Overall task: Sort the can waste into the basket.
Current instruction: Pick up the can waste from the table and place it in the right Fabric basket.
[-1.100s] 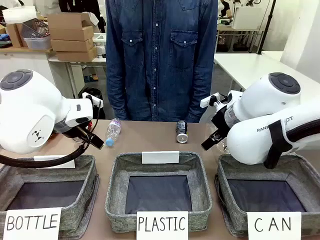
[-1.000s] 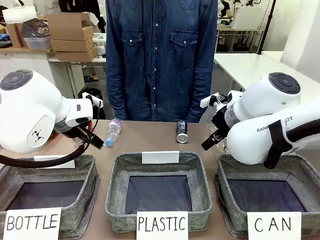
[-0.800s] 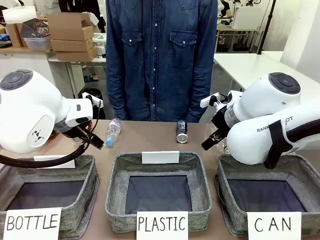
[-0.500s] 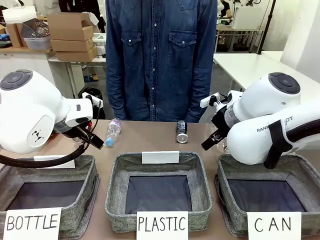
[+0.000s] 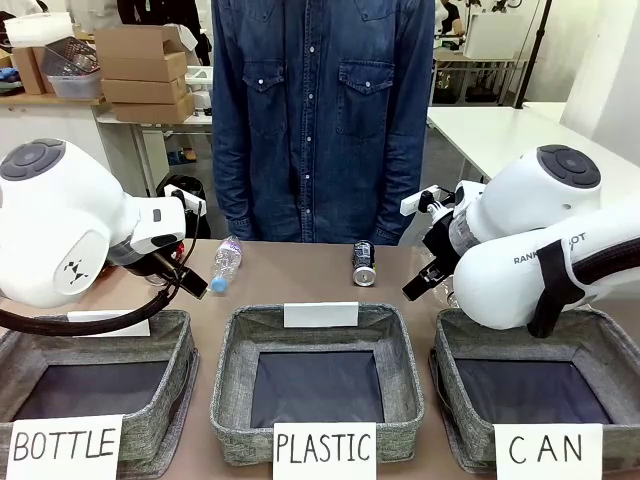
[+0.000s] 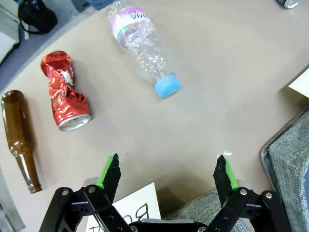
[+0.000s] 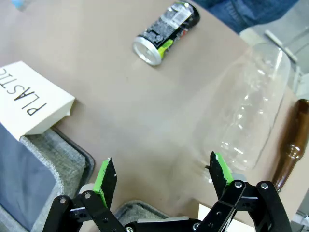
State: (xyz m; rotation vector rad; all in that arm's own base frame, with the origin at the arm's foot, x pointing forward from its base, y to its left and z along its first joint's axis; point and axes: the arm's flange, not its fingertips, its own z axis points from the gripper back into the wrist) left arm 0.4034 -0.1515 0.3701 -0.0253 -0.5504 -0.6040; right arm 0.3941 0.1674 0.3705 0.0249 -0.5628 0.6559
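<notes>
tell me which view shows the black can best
Right wrist view: the black can lies on its side close up, silver end and label clear. The front view has the can small, end-on. The left wrist view catches a sliver of it at the top edge.

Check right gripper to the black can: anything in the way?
Nothing visible. Bare table lies between the open right gripper and the black can; the clear plastic bottle lies off to one side, outside that path.

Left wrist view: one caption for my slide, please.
Open left claw facing a crushed red can, a plastic bottle and a brown bottle.
</notes>
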